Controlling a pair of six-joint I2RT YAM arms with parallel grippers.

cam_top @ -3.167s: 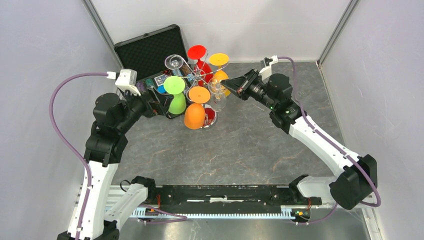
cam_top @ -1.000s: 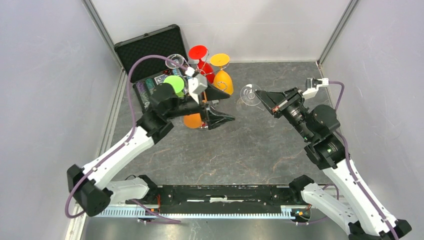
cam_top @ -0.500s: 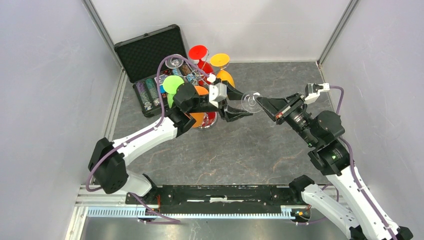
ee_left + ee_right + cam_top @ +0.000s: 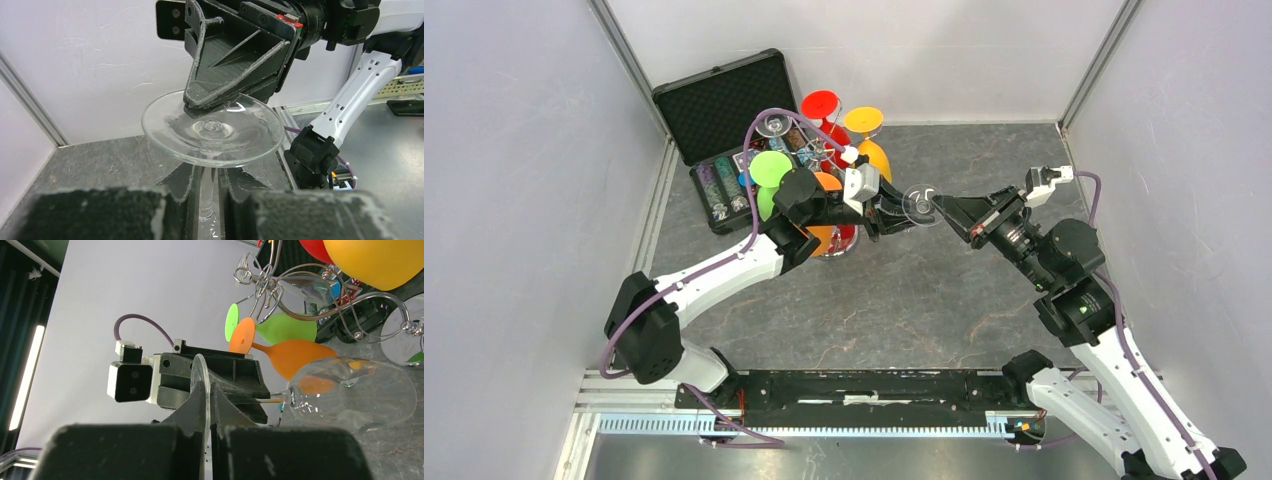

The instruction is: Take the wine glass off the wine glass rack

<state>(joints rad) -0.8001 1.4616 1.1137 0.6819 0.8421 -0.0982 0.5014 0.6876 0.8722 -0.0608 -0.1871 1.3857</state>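
Note:
A clear wine glass (image 4: 921,204) hangs upside down in the air, to the right of the silver wire wine glass rack (image 4: 822,152). My right gripper (image 4: 940,206) is shut on the rim of the round foot (image 4: 202,385). The bowl (image 4: 352,392) points down at the table. My left gripper (image 4: 894,213) reaches in from the rack side. Its two fingers (image 4: 182,187) press against either side of the thin stem (image 4: 212,197), just below the foot (image 4: 212,127).
Green (image 4: 771,170), red (image 4: 821,104), yellow (image 4: 862,120) and orange (image 4: 816,238) glasses and one clear glass (image 4: 772,123) hang on the rack. An open black case (image 4: 720,100) holding coloured chips lies behind it by the left wall. The grey walls stand close on both sides.
My left arm has swung right, away from the rack, to the glass held by the right gripper. Its jaws have gone from wide open to closed round the stem. The right gripper has shifted right.

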